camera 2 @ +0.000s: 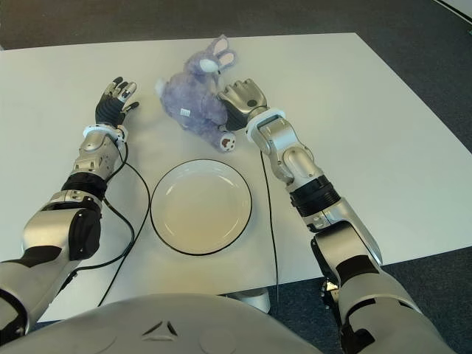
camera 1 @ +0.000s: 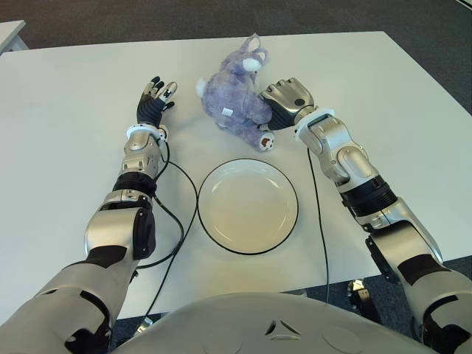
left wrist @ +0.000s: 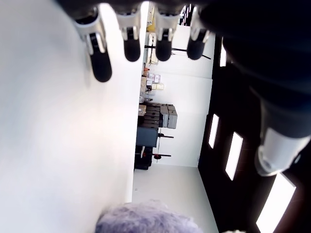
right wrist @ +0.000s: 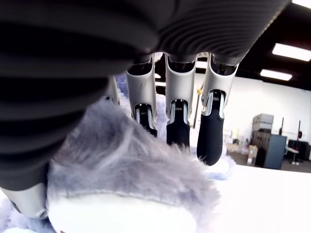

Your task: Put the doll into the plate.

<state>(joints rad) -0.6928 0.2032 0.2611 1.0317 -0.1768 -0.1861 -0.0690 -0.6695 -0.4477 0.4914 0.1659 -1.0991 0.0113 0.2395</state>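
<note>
A purple plush bunny doll (camera 1: 236, 99) lies on the white table (camera 1: 66, 125), just beyond the plate. The plate (camera 1: 248, 208) is white with a dark rim and has nothing in it. My right hand (camera 1: 284, 94) is against the doll's right side. In the right wrist view its fingers (right wrist: 177, 128) are bent and reach down behind the fur of the doll (right wrist: 126, 165), with the thumb low beside it, and they are not closed on it. My left hand (camera 1: 156, 99) shows left of the doll with spread fingers (left wrist: 131, 43) and holds nothing.
A black cable (camera 1: 181, 214) loops over the table from my left wrist, past the plate's left side to the near edge. Dark carpet surrounds the table. A second pale tabletop corner (camera 1: 9, 33) shows at the far left.
</note>
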